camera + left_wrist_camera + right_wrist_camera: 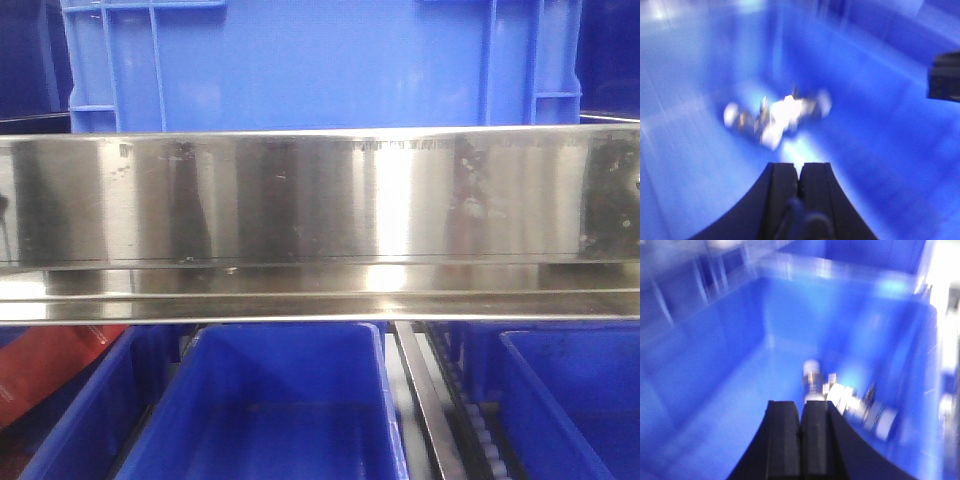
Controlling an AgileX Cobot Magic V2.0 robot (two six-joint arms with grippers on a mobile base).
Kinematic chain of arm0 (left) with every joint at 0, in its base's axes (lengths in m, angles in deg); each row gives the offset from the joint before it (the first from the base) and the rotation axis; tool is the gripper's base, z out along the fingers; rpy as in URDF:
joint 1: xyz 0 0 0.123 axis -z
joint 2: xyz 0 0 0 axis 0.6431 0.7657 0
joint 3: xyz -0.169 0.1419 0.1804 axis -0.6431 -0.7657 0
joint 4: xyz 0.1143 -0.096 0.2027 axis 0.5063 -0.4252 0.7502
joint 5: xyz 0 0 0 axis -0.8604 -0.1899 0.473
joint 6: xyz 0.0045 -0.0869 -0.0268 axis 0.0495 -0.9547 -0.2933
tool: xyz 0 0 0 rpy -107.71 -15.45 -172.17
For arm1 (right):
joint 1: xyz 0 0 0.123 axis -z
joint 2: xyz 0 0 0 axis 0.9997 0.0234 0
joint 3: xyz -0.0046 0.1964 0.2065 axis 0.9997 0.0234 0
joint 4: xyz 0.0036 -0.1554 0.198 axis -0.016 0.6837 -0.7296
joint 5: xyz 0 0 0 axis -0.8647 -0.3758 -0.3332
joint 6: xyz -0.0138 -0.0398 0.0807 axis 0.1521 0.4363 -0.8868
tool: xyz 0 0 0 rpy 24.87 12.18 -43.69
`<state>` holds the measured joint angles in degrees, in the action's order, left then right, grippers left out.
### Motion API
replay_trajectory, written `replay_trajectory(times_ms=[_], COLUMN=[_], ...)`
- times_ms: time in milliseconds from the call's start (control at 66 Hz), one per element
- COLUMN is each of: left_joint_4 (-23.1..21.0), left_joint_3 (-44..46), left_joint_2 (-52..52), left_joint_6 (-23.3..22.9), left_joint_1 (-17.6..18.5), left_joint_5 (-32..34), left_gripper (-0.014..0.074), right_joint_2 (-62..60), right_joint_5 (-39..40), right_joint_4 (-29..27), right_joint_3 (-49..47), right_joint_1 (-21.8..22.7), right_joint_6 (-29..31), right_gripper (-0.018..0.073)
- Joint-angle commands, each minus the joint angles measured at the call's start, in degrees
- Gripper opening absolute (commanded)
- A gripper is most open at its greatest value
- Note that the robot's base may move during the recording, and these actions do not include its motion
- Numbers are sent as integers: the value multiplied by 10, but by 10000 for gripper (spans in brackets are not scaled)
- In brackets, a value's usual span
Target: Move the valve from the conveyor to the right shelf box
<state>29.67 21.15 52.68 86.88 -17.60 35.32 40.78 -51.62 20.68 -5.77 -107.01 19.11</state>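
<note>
Black fingers of the left gripper [799, 172] at the bottom of the left wrist view, pressed flat together, nothing between them. Just beyond, a blurred pale metal valve [780, 117] lying on the floor of a blue box [700, 165], apart from the fingertips; a dark block at the right edge, too blurred to identify.

Black fingers of the right gripper [801, 412] likewise clenched on themselves in the right wrist view, gripping nothing. Directly past the tips, a silver valve [847, 400] resting on the bottom of a blue bin [715, 415], close to its right wall, one cylindrical end pointing up and away, the other running right. Whether the tips touch it cannot be told through the blur.

Blue empty bins [280, 400] nearest in the front view, side by side, with a metal rail [425, 400] between two of them. Above, a polished steel shelf edge [320, 200] spanning the frame. Farthest, a blue crate [320, 60] standing on that shelf. Roller track visible between the lower blue bins.
</note>
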Motion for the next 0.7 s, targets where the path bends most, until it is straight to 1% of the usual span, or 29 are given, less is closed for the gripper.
replay_trajectory(times_ms=[0,121,242,333,394,515,606,681], left_joint_4=[-9,-16,-16,-18,-19,-19,-19,-19], left_joint_3=[-38,-141,-263,-351,-406,-503,-556,-592], left_joint_2=[-46,-126,-212,-275,-319,-408,-465,-514], left_joint_6=[-3,-3,-3,-3,-3,-3,-3,-3], left_joint_1=[2,5,14,19,19,19,19,19], left_joint_5=[45,119,213,270,283,284,284,284], left_gripper=[-111,-111,-111,-111,-111,-111,-111,-111], right_joint_2=[-51,-125,-189,-233,-266,-337,-391,-435], right_joint_5=[54,108,197,243,258,277,299,301], right_joint_4=[1,1,1,1,1,-7,-7,-7], right_joint_3=[50,138,229,293,338,430,486,524], right_joint_1=[0,0,0,0,0,0,0,0], right_joint_6=[0,0,0,0,0,0,0,0], right_gripper=[-160,-160,-160,-160,-160,-160,-162,-162])
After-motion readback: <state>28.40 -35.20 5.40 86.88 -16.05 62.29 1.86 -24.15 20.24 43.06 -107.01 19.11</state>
